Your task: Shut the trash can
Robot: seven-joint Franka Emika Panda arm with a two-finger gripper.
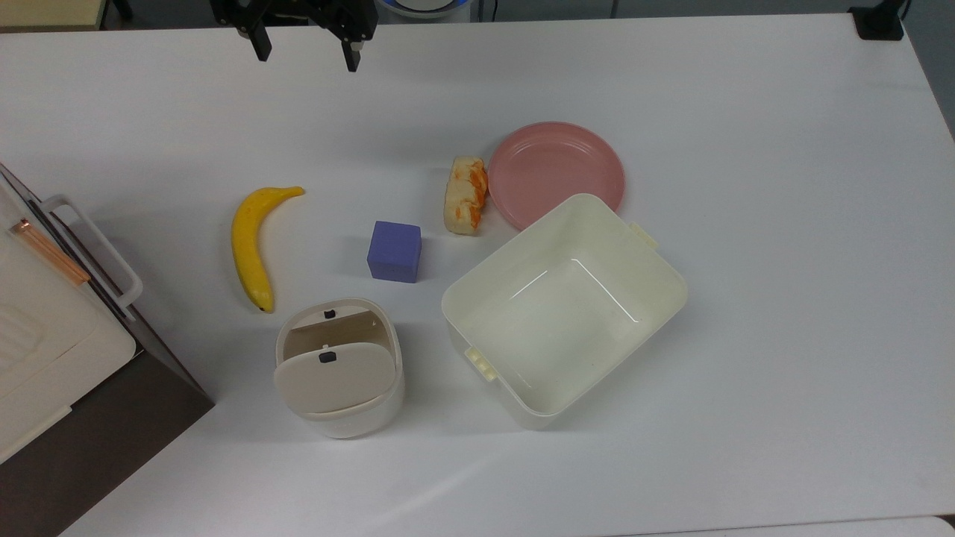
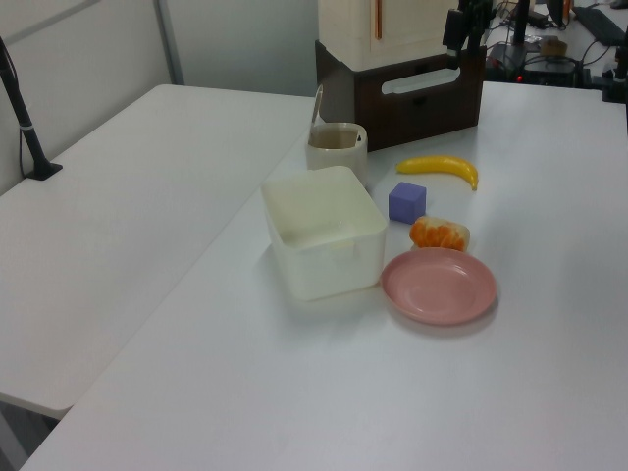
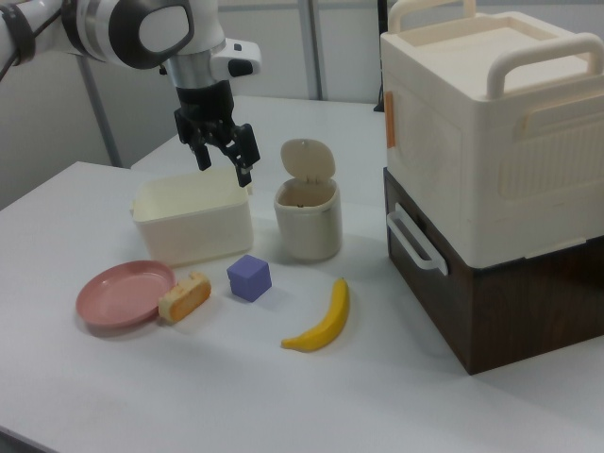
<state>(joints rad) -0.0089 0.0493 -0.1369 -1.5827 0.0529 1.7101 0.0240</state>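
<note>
Claw [image 1: 306, 54] spread, empty, top-left of top view; trash can [image 1: 339, 367] lower centre-left, raised lid [image 1: 333, 377] facing frame bottom

Trash can [image 2: 336, 143] behind cream tub [image 2: 324, 232]

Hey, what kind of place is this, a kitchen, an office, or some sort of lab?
Most likely a robotics lab: a robot arm's end effector hangs over a white table set with toy-like props, a banana, a purple cube and an open-lidded trash can, with cables and equipment behind.
</note>
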